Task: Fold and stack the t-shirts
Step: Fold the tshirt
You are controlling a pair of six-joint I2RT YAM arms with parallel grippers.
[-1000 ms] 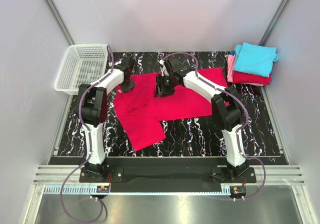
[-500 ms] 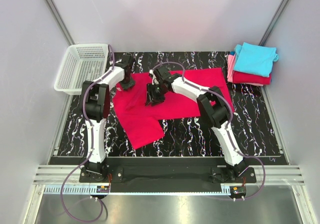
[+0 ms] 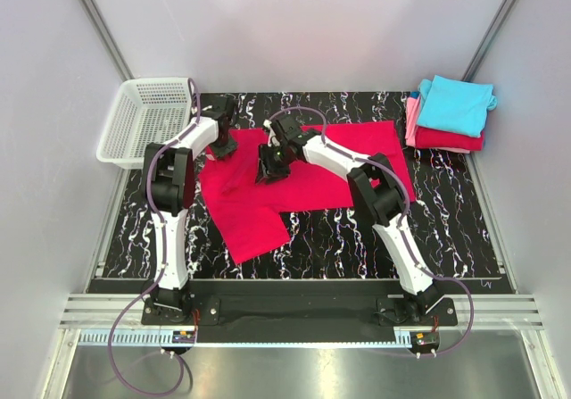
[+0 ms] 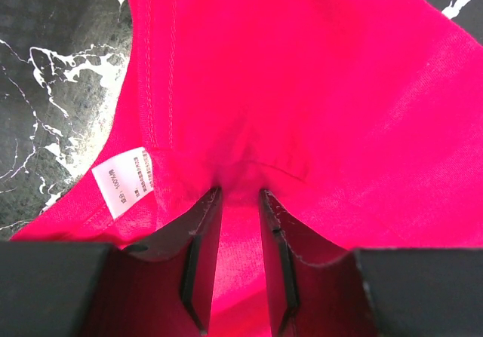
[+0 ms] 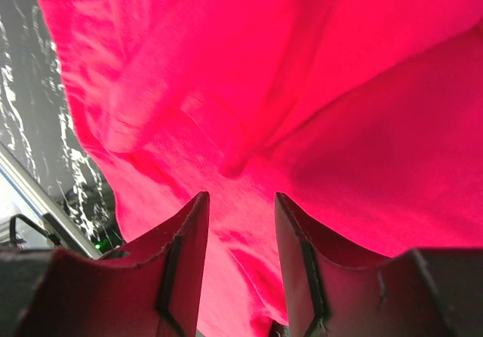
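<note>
The crimson t-shirt [image 3: 259, 211] lies spread on the black marbled table [image 3: 357, 238], left of centre, one part reaching toward the near edge. The left pincer [image 3: 221, 145] rests part open on the cloth at the shirt's far-left edge, beside a white label [image 4: 124, 182]. The right pincer [image 3: 270, 169] sits mid-shirt, its jaws partly parted with cloth gathered between them. The folded t-shirts [image 3: 451, 118], turquoise on top, are stacked at the far right; a white basket [image 3: 134, 127] stands far left.

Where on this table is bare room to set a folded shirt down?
Bare table: the near strip between the red shirt and the front edge, and the patch right of it, before the folded stack. Crowded: the far left, where the left gripper rests part open on the shirt beside the basket.
</note>
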